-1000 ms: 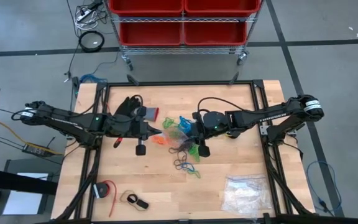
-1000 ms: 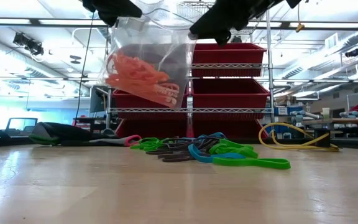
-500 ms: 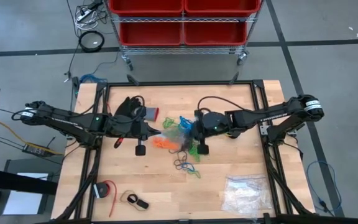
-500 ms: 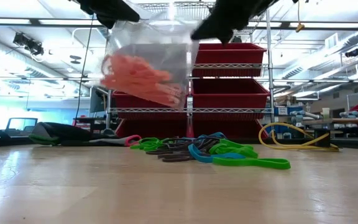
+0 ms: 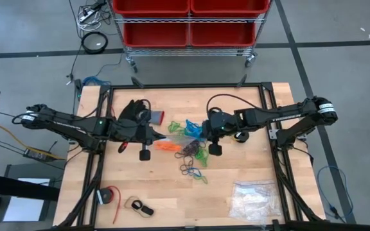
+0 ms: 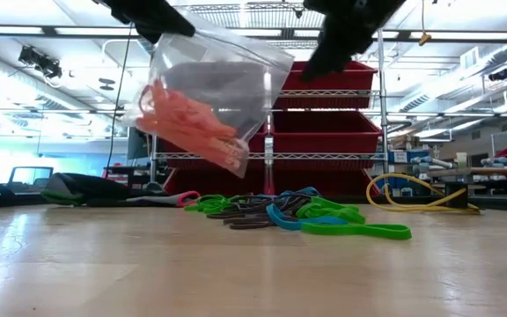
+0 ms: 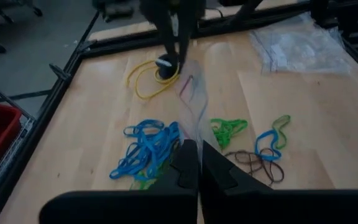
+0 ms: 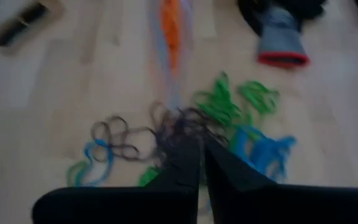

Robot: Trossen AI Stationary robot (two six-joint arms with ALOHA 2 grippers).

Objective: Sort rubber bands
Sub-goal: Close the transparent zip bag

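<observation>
A clear plastic bag (image 6: 223,84) with orange rubber bands (image 6: 187,119) in its bottom hangs above the middle of the table between my two grippers. My left gripper (image 5: 158,136) is shut on the bag's left upper end. My right gripper (image 5: 202,133) is shut on its right upper end. Under the bag, loose green, blue and black rubber bands (image 5: 193,151) lie in a heap on the wooden table (image 5: 236,167). The heap also shows in the low view (image 6: 297,216). My left gripper pinches the bag's top edge (image 7: 194,127) at its left corner between its two fingers, coming from the table's left and slanting down. The bag hangs below, clear of the table. My right gripper pinches the bag's top edge at the right corner (image 6: 289,63), coming from the table's right and slanting down. The edge between the two holds is drawn straight and slopes down toward this gripper.
A black glove with a red cuff (image 5: 139,113) lies at the far left. A clear bag of whitish pieces (image 5: 252,199) lies near the front right. A yellow cable (image 7: 148,81) lies at the right. Red bins on a wire rack (image 5: 188,22) stand beyond the far edge.
My right gripper has gone a little toward the table's right edge and tipped. The bag's top edge, slack before, is now drawn straight. The bag has tilted, and its bottom with the orange bands has swung toward the left.
</observation>
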